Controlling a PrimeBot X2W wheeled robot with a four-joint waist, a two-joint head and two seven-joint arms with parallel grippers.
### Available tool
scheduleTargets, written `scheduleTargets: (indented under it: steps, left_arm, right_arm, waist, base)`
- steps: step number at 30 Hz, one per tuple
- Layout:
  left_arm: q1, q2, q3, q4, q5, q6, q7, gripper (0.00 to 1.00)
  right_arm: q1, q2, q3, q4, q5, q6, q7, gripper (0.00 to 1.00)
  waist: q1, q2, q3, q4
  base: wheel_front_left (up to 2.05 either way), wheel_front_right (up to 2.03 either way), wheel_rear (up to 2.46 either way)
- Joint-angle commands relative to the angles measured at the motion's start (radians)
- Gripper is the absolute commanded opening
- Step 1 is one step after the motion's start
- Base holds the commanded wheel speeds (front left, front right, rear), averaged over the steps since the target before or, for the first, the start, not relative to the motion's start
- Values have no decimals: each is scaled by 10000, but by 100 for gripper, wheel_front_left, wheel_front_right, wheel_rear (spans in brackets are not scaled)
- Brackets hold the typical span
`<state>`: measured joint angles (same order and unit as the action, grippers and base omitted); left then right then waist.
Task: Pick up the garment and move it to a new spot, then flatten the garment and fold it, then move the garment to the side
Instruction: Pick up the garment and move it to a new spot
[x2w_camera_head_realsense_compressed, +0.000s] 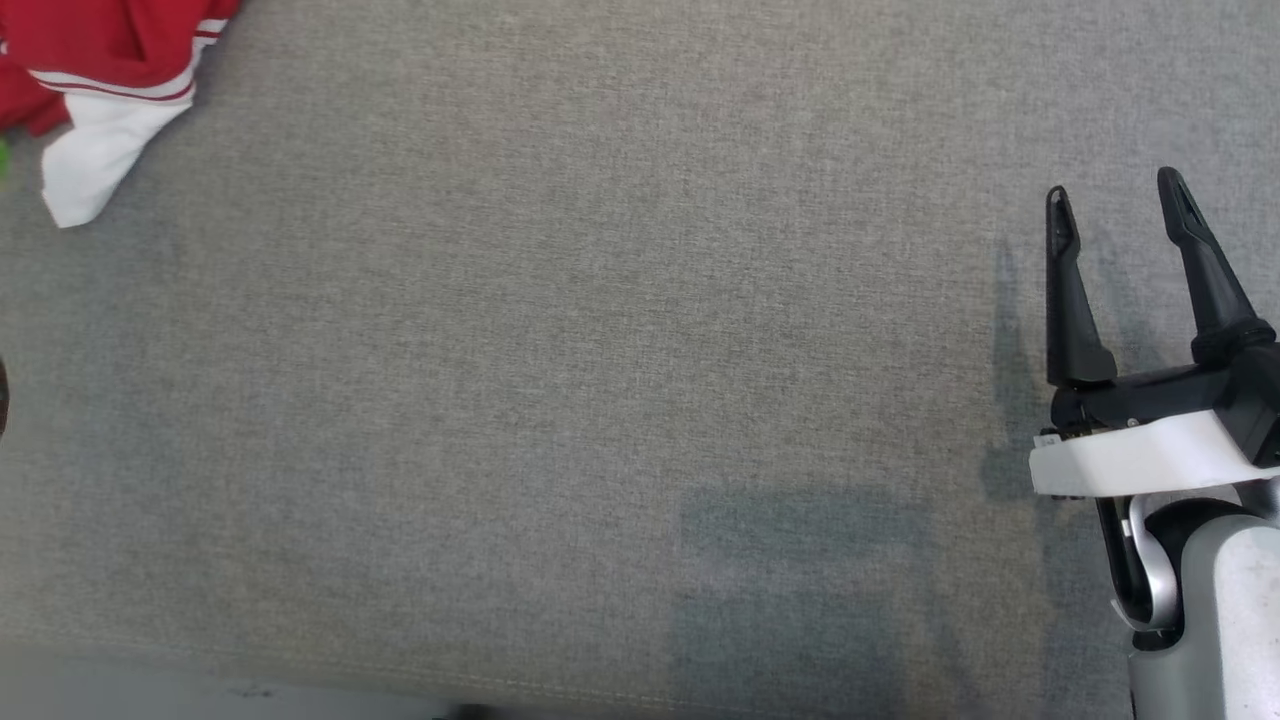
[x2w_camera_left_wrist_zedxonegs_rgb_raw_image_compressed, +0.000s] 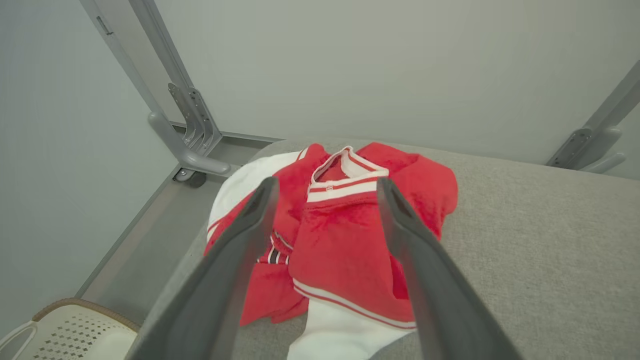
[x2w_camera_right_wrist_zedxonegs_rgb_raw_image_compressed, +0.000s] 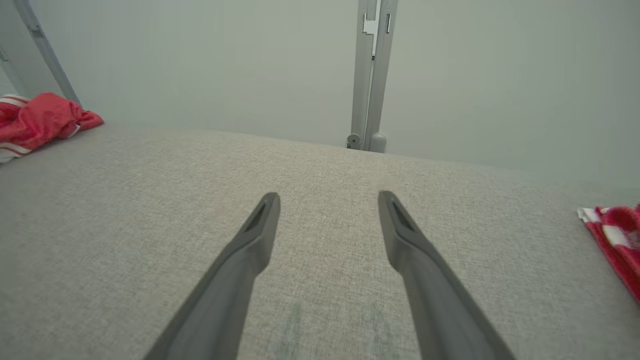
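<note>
Status: the garment (x2w_camera_left_wrist_zedxonegs_rgb_raw_image_compressed: 345, 235) lies bunched, not folded, at the far left corner of the grey surface (x2w_camera_head_realsense_compressed: 600, 350). My left gripper (x2w_camera_left_wrist_zedxonegs_rgb_raw_image_compressed: 327, 184) hangs just before it, fingers spread and empty. My right gripper (x2w_camera_head_realsense_compressed: 1115, 188) is likewise spread, well apart from the garment. Pick-up, flattening and folding all appear outstanding.

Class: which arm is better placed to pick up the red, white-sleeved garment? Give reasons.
Left. The left end effector, open, points straight at the garment. The right end effector, also open, sits over bare grey surface, with the garment far off to its left.
</note>
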<state>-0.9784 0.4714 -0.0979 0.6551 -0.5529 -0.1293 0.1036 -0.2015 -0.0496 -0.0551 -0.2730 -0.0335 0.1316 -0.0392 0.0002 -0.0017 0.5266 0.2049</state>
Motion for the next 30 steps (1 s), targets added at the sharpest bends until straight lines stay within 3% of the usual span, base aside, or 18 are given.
scheduleTargets:
  steps: [1, 14, 15, 16, 17, 18, 19, 30]
  left_arm:
    - [-260, -67, -108, 309, -197, -11, -56, 100]
    - [-593, 150, -1254, 2134, -1838, -2, -181, 100]
    - [-593, 168, -1335, 2218, -1919, -2, -210, 76]
    - [-598, 157, -1402, 2320, -2049, -3, -194, 46]
    - [-607, 143, -1477, 2392, -2154, -3, -212, 31]
    - [-614, 162, -1567, 2457, -2214, -3, -245, 4]
    - [-644, 215, -1647, 2523, -2249, -3, -328, 0]
    - [-1100, 765, -2403, 2986, -2115, -3, -1370, 0]
  right_arm:
    - [-122, -20, -69, -140, -101, -18, 28, 100]
    - [-24, -19, -250, -647, -221, -18, 185, 100]
    - [-36, -19, -251, -647, -220, -18, 192, 100]
    - [-56, -17, -243, -648, -220, -18, 193, 100]
    - [-73, -19, -226, -654, -219, -18, 194, 100]
    - [-92, -19, -214, -660, -224, -18, 195, 100]
    - [-114, -20, -191, -668, -226, -18, 199, 100]
    - [-217, -19, -106, -232, 18, -18, -87, 100]
  waist:
    - [-2, 17, 885, -722]
    - [-2, 17, 1237, -729]
    - [-2, 17, 1242, -715]
    - [-2, 17, 1245, -704]
    - [-2, 17, 1243, -694]
    - [-2, 17, 1241, -685]
    - [-2, 17, 1238, -676]
    - [-2, 17, 636, -640]
  base:
    - [0, 0, 0]
    - [0, 0, 0]
    - [0, 0, 0]
    - [0, 0, 0]
    - [0, 0, 0]
    - [0, 0, 0]
    - [0, 0, 0]
    - [0, 0, 0]
